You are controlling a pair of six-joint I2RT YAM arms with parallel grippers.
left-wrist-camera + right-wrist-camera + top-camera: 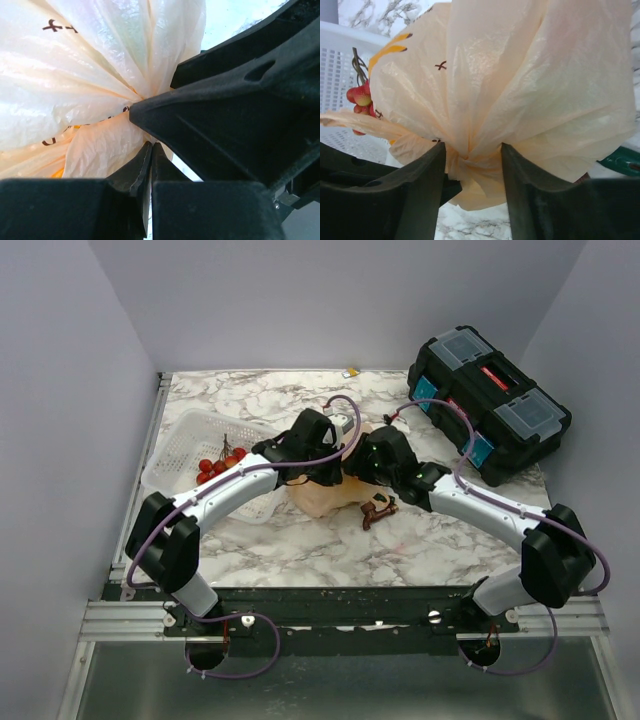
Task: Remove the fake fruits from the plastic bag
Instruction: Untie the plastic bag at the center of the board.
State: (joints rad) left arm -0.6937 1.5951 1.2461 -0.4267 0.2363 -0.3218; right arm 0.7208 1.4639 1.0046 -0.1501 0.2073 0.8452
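2 hands meet on the plastic bag [318,498], which sits on the marble tabletop [300,550] between them. The left hand [151,150] has its fingers pressed almost together, pinching a thin fold of the bag at their tips; the creases fan out from that spot. The right hand [472,150] keeps its fingers a little apart, closing on a gathered, twisted neck of the bag between them, and the rest of the bag billows beyond their tips. Red fruits are in view outside the plastic. Beyond the right hand and to its left, a white basket [340,65] holds red berries [362,97]. A black toolbox [490,405] stands well off to the right hand's right.
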